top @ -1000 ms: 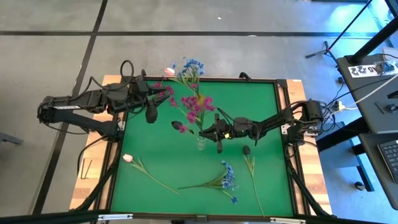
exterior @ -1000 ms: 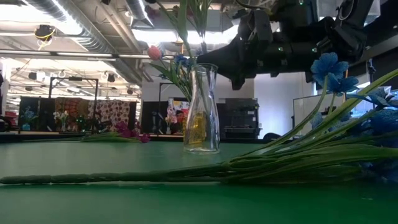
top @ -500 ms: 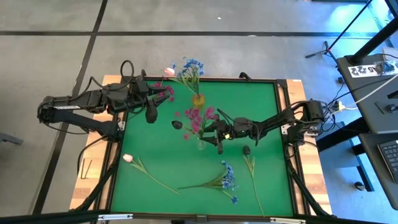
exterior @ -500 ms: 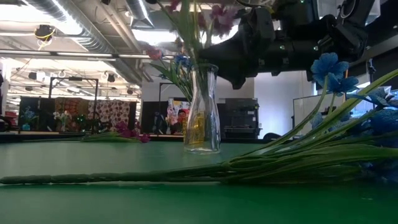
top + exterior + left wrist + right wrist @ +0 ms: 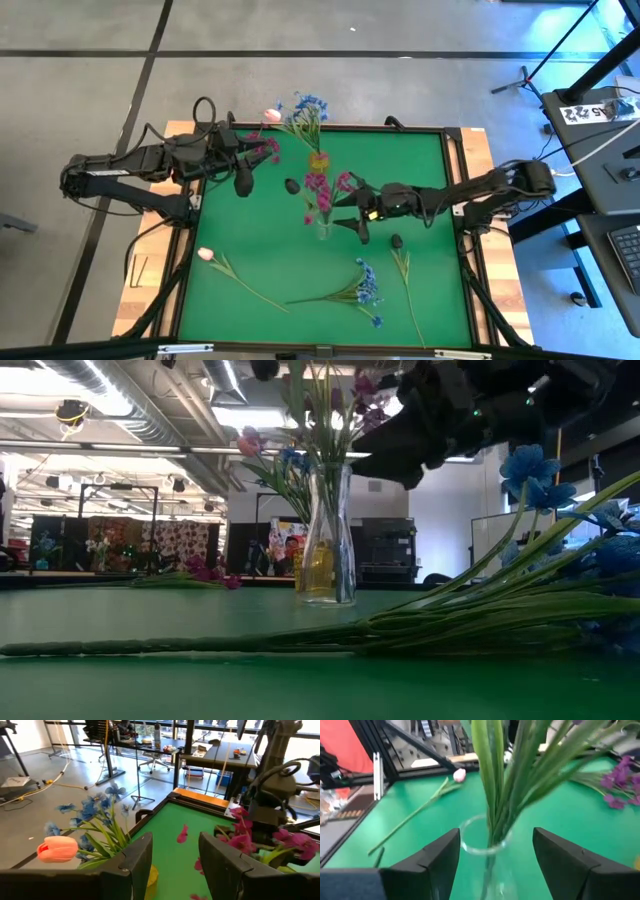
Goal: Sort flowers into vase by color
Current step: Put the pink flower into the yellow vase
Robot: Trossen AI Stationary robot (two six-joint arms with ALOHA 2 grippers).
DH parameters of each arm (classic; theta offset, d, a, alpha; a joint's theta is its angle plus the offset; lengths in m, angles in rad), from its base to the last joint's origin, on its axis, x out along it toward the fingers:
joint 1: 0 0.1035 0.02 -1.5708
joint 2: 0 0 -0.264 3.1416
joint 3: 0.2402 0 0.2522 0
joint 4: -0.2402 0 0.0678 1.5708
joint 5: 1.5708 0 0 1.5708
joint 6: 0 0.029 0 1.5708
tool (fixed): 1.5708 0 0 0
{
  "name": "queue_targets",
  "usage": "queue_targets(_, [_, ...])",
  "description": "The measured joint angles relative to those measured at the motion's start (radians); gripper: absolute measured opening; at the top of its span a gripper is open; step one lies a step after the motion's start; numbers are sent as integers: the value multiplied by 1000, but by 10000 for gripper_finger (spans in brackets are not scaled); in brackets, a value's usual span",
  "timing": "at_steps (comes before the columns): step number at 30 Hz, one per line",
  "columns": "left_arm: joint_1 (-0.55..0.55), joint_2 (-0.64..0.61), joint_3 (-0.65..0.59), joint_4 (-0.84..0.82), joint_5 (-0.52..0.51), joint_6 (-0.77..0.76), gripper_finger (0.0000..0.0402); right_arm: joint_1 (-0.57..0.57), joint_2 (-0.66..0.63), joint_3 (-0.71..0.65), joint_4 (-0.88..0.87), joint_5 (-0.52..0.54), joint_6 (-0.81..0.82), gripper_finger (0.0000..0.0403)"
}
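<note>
A clear glass vase [image 5: 322,229] stands upright near the middle of the green tabletop [image 5: 420,170], and a magenta cluster [image 5: 318,187] on green stems sits in it, the blooms leaning toward the far edge. In the right wrist view the stems [image 5: 500,785] run down through the vase mouth, with the two dark fingers [image 5: 432,857] spread on either side of the glass and touching nothing. The right end effector [image 5: 347,226] hangs just beside the vase, released; in the low view it shows dark above and beside the vase neck.

The left end effector [image 5: 243,180] waits near the far-left corner of the tabletop, its fingers [image 5: 132,857] parted and empty. Close to it lie a pale pink tulip bud [image 5: 271,116], a blue-blossom spray [image 5: 305,108] and a few more magenta flowers [image 5: 264,149], at or over the tabletop's far edge.

Toward the near side lie another pink tulip [image 5: 206,254] with its long stem, a second blue spray [image 5: 366,284], and a small dark bud [image 5: 396,241] on a green stem. One more dark bud [image 5: 292,186] shows just beside the magenta cluster.
</note>
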Motion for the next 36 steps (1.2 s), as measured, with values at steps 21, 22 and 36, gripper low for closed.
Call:
queue_targets(21, [130, 0, 0, -324, -81, -158, 156, 12, -422, 139, -812, 106, 111, 250])
queue_targets(22, [135, 0, 0, -335, -75, -166, 156, 25, -415, 153, -853, 114, 129, 250])
queue_targets(36, [18, 0, 0, -406, 181, -197, 156, 318, -370, 201, -986, 296, 277, 250])
